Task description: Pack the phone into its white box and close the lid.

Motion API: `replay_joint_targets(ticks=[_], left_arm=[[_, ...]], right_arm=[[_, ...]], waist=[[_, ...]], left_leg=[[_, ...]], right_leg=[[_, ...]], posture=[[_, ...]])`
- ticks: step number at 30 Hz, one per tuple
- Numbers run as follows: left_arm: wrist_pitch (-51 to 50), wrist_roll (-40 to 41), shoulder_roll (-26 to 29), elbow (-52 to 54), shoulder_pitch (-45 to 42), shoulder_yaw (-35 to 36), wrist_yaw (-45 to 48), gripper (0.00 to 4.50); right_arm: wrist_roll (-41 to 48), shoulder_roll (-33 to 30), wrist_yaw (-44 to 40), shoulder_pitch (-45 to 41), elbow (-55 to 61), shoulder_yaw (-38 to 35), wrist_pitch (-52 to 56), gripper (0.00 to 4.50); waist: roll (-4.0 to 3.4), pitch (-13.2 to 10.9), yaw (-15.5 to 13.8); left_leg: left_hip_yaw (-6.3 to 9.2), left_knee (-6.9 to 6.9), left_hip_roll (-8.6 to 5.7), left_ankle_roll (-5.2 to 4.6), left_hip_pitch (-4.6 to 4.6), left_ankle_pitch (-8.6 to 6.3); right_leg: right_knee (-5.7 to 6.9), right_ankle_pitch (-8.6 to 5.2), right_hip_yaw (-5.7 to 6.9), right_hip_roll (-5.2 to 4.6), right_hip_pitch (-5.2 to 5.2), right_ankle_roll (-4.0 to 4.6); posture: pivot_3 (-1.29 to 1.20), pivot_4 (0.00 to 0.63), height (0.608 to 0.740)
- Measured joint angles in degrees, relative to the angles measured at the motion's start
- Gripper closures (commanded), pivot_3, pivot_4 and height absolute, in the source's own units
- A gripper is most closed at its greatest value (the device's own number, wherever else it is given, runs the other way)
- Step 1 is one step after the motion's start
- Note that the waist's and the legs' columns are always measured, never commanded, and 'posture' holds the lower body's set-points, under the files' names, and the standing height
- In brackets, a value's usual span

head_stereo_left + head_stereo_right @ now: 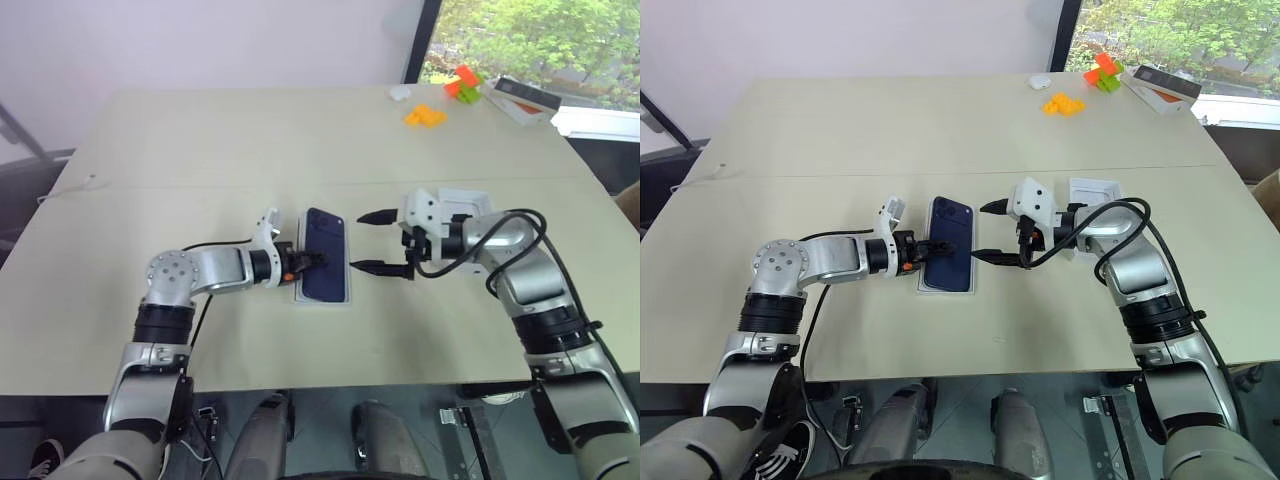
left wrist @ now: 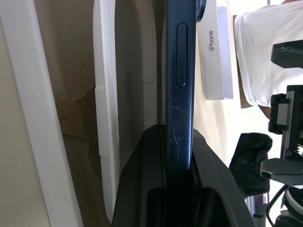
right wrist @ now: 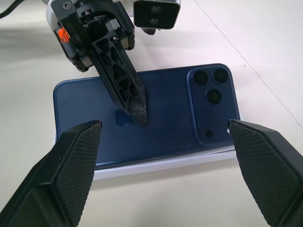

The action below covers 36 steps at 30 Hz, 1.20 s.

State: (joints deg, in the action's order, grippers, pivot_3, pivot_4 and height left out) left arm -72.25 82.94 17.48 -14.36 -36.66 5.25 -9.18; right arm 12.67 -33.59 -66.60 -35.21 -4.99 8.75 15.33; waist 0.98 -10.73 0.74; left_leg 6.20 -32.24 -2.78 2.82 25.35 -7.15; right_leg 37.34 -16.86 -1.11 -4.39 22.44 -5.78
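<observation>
The dark blue phone (image 1: 325, 255) is back-up over the white box (image 1: 322, 299), whose rim shows under its near end. My left gripper (image 1: 318, 262) is shut on the phone's left long edge. In the left wrist view the phone's edge (image 2: 182, 71) stands a little off the box's wall (image 2: 106, 94). My right gripper (image 1: 360, 241) is open just right of the phone, one finger toward each end of it, touching nothing. The right wrist view shows the phone's camera cluster (image 3: 210, 94) and the left finger (image 3: 123, 90) on its back. The white lid (image 1: 1095, 190) lies behind my right wrist.
At the table's far right are orange and green blocks (image 1: 440, 100), an orange-and-white box (image 1: 525, 97) and a small white object (image 1: 400, 93). A person in a white top (image 2: 260, 56) is beyond the table's right edge. A seam crosses the table (image 1: 200, 185).
</observation>
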Motion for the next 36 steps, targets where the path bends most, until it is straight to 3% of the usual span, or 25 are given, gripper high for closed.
replay_joint_targets(ticks=[4,23,36], left_arm=[[-1.43,-0.93,-0.88,0.16,-0.09,1.19,-1.21,1.77],[-8.14,0.60,-0.56,3.44,-2.14,5.81,-8.57,1.77],[-7.01,14.70,4.97,7.27,-2.16,4.65,-18.83,1.77]], right_arm=[[-0.18,0.01,0.17,-1.05,-1.39,0.04,-0.58,0.00],[-1.31,0.78,0.43,-1.92,-3.34,0.60,-1.84,0.00],[-1.96,1.04,0.51,-2.71,-4.58,1.27,-2.81,0.00]], waist=[[0.00,0.00,-0.05],[0.01,0.00,0.00],[0.00,0.00,-0.06]], left_leg=[[0.00,-0.01,0.00,0.00,-0.01,0.00],[-0.03,-0.05,0.01,0.05,-0.02,0.03],[0.04,-0.10,0.01,0.05,-0.01,0.03]], right_leg=[[0.01,0.02,0.00,0.01,-0.02,-0.05],[0.08,0.06,0.00,0.07,-0.01,-0.10],[0.12,0.07,-0.03,0.04,-0.01,-0.12]], posture=[[0.00,0.150,0.740],[0.00,0.150,0.740],[0.00,0.150,0.740]])
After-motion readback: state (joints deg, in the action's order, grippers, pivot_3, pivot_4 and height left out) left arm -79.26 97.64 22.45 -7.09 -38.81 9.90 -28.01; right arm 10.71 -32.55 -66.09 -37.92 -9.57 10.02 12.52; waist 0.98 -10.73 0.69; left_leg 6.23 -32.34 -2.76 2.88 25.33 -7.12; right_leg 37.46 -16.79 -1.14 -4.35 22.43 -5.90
